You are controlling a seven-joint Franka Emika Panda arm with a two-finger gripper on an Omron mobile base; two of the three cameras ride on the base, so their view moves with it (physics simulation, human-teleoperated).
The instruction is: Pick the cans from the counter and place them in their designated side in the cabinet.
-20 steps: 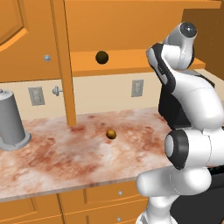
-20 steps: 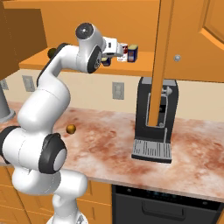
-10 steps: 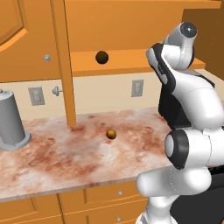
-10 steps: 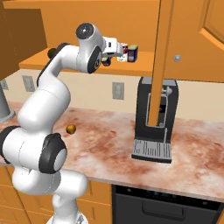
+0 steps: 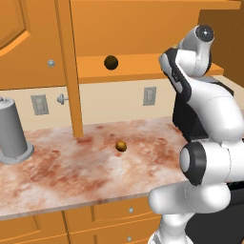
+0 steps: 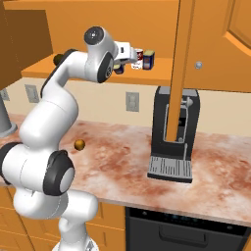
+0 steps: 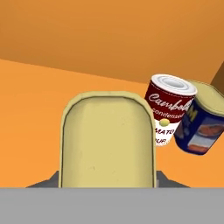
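My gripper [image 6: 125,58] is up at the cabinet's orange shelf [image 6: 59,72], shut on a dark blue can [image 7: 107,142] whose yellowish top looms large in the hand view. This held can [image 6: 118,67] shows as a dark shape under the hand. Just beyond it on the shelf stand a red-and-white can [image 7: 169,108] and a second dark blue can [image 7: 202,124], touching or nearly touching each other. From the right base these two cans [image 6: 138,59] [image 6: 149,60] stand side by side. The marbled counter [image 5: 57,176] lies below.
A small brown ball [image 5: 121,146] lies on the counter and a dark ball [image 5: 111,62] rests on the shelf's left part. A tall grey metal cylinder [image 5: 13,133] stands at the counter's left. A black coffee machine [image 6: 174,139] stands right, behind an open cabinet door's edge [image 6: 182,63].
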